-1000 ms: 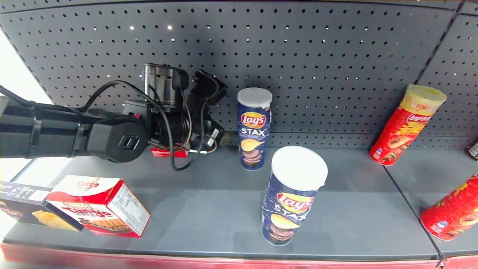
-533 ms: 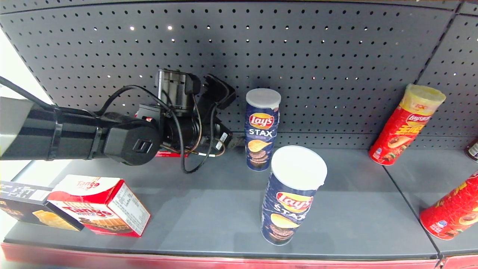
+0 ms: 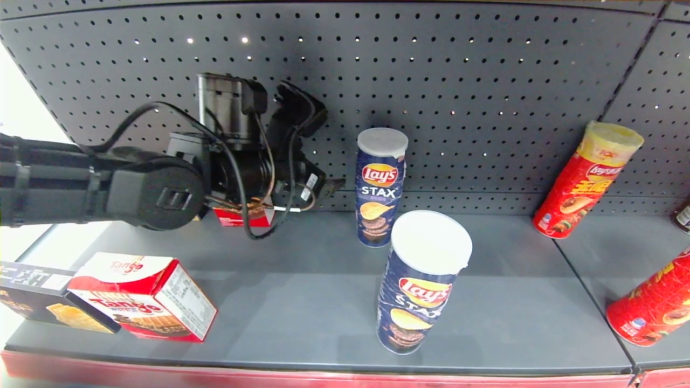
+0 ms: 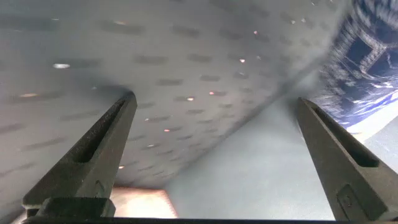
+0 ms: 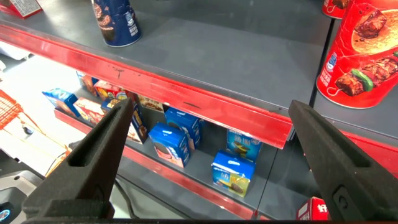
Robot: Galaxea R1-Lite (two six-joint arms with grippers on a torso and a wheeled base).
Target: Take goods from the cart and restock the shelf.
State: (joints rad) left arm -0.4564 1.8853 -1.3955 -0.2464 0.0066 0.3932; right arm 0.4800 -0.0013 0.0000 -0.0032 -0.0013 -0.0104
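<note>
Two blue chip cans stand upright on the grey shelf [image 3: 302,302]: one at the back [image 3: 381,186] near the pegboard, one at the front [image 3: 423,280]. My left gripper [image 3: 326,188] hangs just left of the back can and a little apart from it. In the left wrist view my left gripper [image 4: 216,99] is open with nothing between its fingers, facing the pegboard, and the blue can [image 4: 373,62] sits at the side. My right gripper [image 5: 211,106] is open and holds nothing, below and in front of the shelf's red front edge [image 5: 186,93].
A red wafer box [image 3: 145,296] and a dark box [image 3: 32,293] lie at the shelf's front left. A small red box [image 3: 242,215] sits behind my left arm. Red chip cans lean at the right [image 3: 587,180] [image 3: 655,307]. Blue boxes [image 5: 177,140] fill the lower shelf.
My left arm went right, then drew back left and upward, away from the back blue can. That can now stands slightly farther right than a second ago.
</note>
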